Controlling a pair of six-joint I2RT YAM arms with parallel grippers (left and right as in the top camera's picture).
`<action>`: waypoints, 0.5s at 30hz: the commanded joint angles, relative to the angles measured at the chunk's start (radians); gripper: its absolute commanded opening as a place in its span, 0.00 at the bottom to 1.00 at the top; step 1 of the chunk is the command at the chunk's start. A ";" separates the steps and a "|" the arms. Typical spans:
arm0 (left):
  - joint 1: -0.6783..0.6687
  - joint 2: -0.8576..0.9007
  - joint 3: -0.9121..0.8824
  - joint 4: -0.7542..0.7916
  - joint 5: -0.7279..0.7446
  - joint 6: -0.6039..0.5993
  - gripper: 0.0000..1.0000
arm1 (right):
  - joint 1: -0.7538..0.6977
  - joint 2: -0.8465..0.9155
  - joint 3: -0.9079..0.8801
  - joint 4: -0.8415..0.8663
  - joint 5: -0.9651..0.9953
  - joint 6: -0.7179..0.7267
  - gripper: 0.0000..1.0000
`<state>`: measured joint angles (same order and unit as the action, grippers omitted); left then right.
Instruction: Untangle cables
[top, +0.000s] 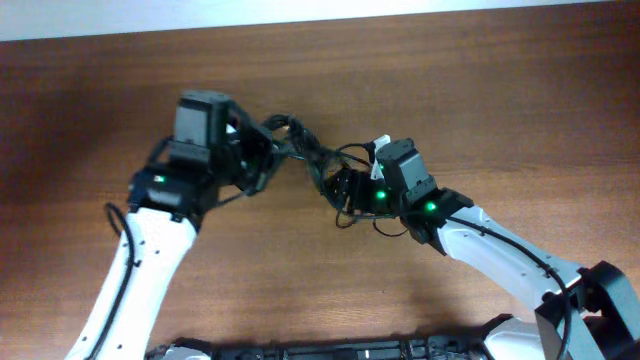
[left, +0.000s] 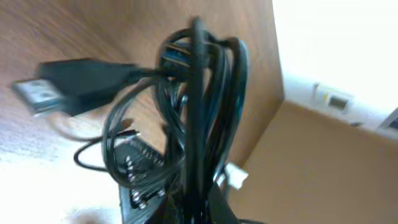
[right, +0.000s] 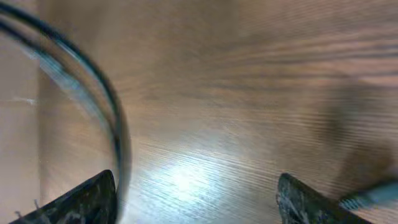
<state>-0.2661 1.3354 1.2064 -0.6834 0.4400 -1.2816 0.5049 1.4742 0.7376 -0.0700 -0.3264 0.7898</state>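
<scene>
The cables (top: 312, 158) are thin black cords in a tangle hanging between my two grippers above the wooden table (top: 500, 90). My left gripper (top: 262, 150) is shut on the bundle; in the left wrist view the cords (left: 202, 93) rise from the jaws (left: 199, 208), and a flat black plug with a metal end (left: 62, 87) sticks out to the left. My right gripper (top: 345, 190) is at the tangle's right end. In the right wrist view its fingers (right: 198, 202) are wide open with bare table between them, and one cable loop (right: 115, 124) runs beside the left finger.
A small white piece (top: 380, 143) sits by the right gripper, also seen in the left wrist view (left: 234, 176). The table's far edge (top: 320, 12) runs along the top. A black rail (top: 350, 351) lies at the near edge between the arm bases.
</scene>
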 joint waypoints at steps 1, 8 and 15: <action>0.110 -0.006 0.016 0.016 -0.019 0.151 0.00 | -0.027 -0.009 -0.003 -0.072 0.037 -0.034 0.98; 0.100 -0.006 0.016 -0.042 -0.073 0.996 0.00 | -0.301 -0.164 -0.003 -0.149 -0.515 -0.488 0.92; 0.034 -0.006 0.016 -0.047 0.354 1.301 0.00 | -0.294 -0.159 -0.003 0.078 -0.564 -0.470 0.75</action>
<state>-0.2108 1.3354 1.2064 -0.7372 0.6434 -0.0280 0.1947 1.3186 0.7319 -0.0292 -0.8665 0.2878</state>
